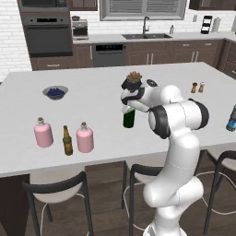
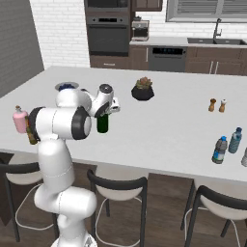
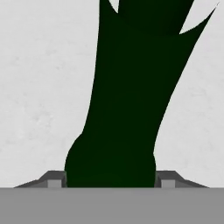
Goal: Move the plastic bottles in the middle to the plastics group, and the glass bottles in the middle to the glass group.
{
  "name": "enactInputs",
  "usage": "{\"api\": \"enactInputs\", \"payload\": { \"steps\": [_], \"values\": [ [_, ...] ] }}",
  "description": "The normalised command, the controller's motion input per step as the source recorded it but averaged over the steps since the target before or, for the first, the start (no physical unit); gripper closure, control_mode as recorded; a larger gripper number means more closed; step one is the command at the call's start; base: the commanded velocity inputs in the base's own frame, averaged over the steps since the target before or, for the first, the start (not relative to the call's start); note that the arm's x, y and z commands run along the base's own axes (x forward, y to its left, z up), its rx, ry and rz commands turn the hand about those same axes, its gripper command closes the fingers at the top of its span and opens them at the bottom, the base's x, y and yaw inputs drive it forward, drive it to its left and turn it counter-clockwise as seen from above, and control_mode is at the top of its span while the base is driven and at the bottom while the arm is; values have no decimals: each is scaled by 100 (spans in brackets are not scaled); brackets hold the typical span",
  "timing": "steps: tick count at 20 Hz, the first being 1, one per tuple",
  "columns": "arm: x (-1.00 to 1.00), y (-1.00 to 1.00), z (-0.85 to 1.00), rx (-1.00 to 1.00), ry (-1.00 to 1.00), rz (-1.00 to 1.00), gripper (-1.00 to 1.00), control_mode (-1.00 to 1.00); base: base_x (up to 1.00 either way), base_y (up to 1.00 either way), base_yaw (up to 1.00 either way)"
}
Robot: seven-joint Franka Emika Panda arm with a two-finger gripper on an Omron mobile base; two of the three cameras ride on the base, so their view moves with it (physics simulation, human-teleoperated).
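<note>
One green wine bottle [image 1: 128,118] stood mid-counter, a bit in front of the potted plant [image 1: 133,77], with the gripper [image 1: 127,109] clamped around its top, so I'd guess the next move was lifting it toward the pink flasks [image 1: 85,138] and beer bottle [image 1: 67,141].

Dk green wine bottle [image 1: 128,118], pink flasks [image 1: 85,138] (pale stoppers), white counter [image 1: 92,97].

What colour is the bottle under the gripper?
Dark green; the wine bottle shows best in the left base view.
</note>
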Motion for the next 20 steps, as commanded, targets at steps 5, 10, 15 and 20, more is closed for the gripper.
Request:
{"api": "enactInputs", "payload": {
  "steps": [5,10,15,20],
  "values": [
    [-33,45,0,0,0,34,100,-100,0,0,0],
    [-32,55,0,0,-3,28,100,-100,0,0,0],
    [-1,61,0,0,0,22,100,-100,0,0,0],
    [0,56,0,0,0,20,100,-100,0,0,0]
  ]
}}
